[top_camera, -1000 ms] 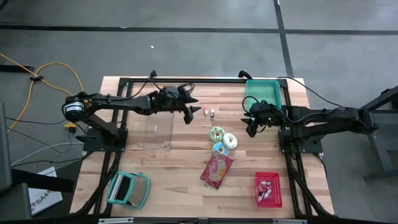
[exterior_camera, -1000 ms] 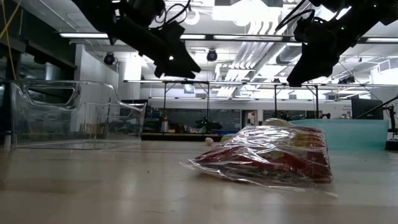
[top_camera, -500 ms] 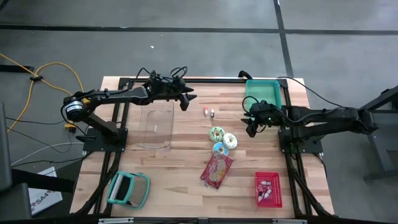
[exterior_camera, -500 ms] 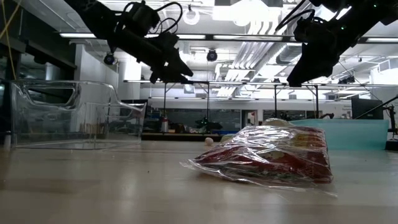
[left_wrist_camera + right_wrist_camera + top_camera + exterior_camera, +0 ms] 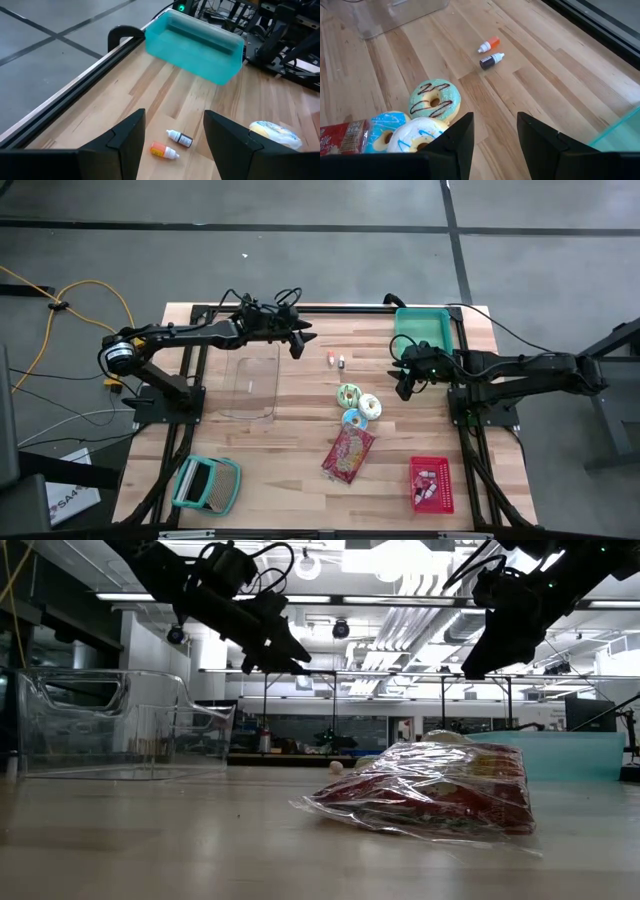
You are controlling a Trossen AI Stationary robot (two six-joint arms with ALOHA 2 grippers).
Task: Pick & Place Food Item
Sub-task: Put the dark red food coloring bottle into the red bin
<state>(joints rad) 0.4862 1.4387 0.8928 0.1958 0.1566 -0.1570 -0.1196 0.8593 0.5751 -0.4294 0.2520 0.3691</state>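
Overhead view first: left tool (image 5: 297,340) hangs over the far part of the desk (image 5: 300,430), just beyond the far end of the clear bin (image 5: 250,385) and a little short of two small dropper bottles (image 5: 335,361). Right tool (image 5: 405,378) hovers in front of the teal tray (image 5: 425,328), with three doughnuts (image 5: 358,405) just to its side and the red snack bag (image 5: 348,453) farther off, toward the near edge. A red basket (image 5: 431,484) and a teal scrubber-like item (image 5: 207,483) sit at the near corners. Nothing food-like lies in the bin or tray, so I judge the pick not yet begun.

Low view: both tools hang high above the desk, empty, while the snack bag lies flat in front.

Left wrist view: the left tool's fingers (image 5: 122,140) stand well apart with nothing between them; both bottles lie on the wood just ahead, the tray beyond.

Right wrist view: the right tool's fingers (image 5: 455,137) are moderately spread and empty; the doughnuts lie close beside them, the bottles farther ahead.

Against a second ago, the left arm has drawn back from above the bin's inner side toward the far rail, then held there for the last half second. The right arm and every item are unchanged.
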